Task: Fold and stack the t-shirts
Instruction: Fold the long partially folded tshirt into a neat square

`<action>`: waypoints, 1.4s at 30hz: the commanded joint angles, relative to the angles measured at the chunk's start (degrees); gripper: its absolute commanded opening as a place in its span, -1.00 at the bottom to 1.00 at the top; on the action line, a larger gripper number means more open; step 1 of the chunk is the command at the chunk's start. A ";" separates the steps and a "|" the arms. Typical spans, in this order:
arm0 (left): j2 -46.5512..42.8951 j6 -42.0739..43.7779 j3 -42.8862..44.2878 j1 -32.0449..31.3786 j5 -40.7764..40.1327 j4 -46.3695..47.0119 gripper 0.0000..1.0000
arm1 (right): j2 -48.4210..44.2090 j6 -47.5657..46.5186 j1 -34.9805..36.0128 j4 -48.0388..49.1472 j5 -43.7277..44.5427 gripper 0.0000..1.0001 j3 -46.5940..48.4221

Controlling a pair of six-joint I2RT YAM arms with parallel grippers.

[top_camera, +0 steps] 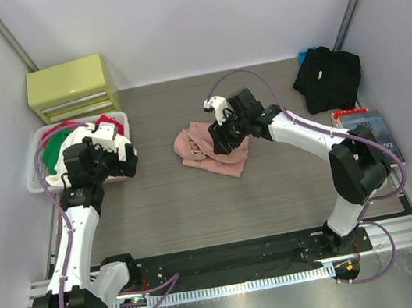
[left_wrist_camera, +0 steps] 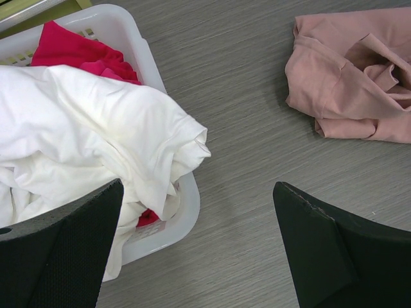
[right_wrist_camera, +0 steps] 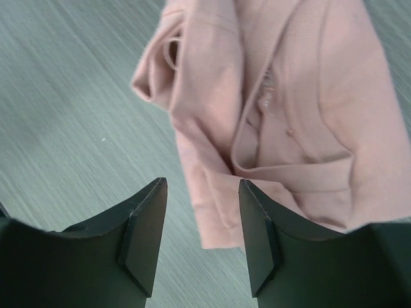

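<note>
T-shirt (top_camera: 193, 148), pink, lies bunched, lengthwise left-right; left tool (left_wrist_camera: 198, 186) and right tool (right_wrist_camera: 202, 186) spread.

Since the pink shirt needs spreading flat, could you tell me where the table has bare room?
The widest bare stretch lies between the pink shirt and the base rail. A narrower strip runs between the basket and that shirt. The black shirt and a book crowd the right edge.

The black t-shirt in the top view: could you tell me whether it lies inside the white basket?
No, the black t-shirt lies crumpled at the far right of the table, apart from the white basket.
</note>
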 commanded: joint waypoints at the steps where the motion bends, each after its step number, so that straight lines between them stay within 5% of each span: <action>1: 0.04 0.46 0.20 0.28 0.35 0.90 1.00 | 1.48 -1.28 2.61 0.25 -1.27 0.09 2.33; 10: -0.39 0.73 0.20 0.37 -0.18 0.72 0.99 | 10.10 -2.95 5.95 0.16 1.90 0.14 5.66; 12: -0.48 0.73 0.12 0.37 -0.09 0.72 1.00 | 10.81 -2.95 5.87 0.34 1.90 -0.35 5.14; 13: -0.57 0.82 0.03 0.37 -0.09 0.64 1.00 | 10.20 -2.69 5.87 1.56 1.90 -0.97 4.70; 23: -0.83 0.73 -0.15 0.37 0.79 0.81 0.99 | -3.34 -4.61 5.87 0.69 6.46 -0.98 -0.66; 24: -0.83 0.64 -0.15 0.37 0.88 0.81 0.99 | -3.69 -4.97 5.87 -0.09 6.64 -0.87 -0.49; 27: -0.75 0.55 0.03 0.37 0.97 0.90 0.99 | -2.04 -5.50 5.87 -0.98 7.17 -0.05 1.26; 30: -0.83 0.47 0.11 0.37 0.88 0.90 1.00 | 1.12 -4.98 5.87 -0.89 6.47 0.13 2.93; 41: -1.62 0.55 -0.41 0.37 0.62 0.72 1.00 | 10.36 -5.77 5.87 1.13 7.17 0.12 7.86; 42: -1.71 0.47 -0.50 0.29 0.62 0.64 1.00 | 10.54 -5.68 5.87 1.39 6.91 -0.12 7.86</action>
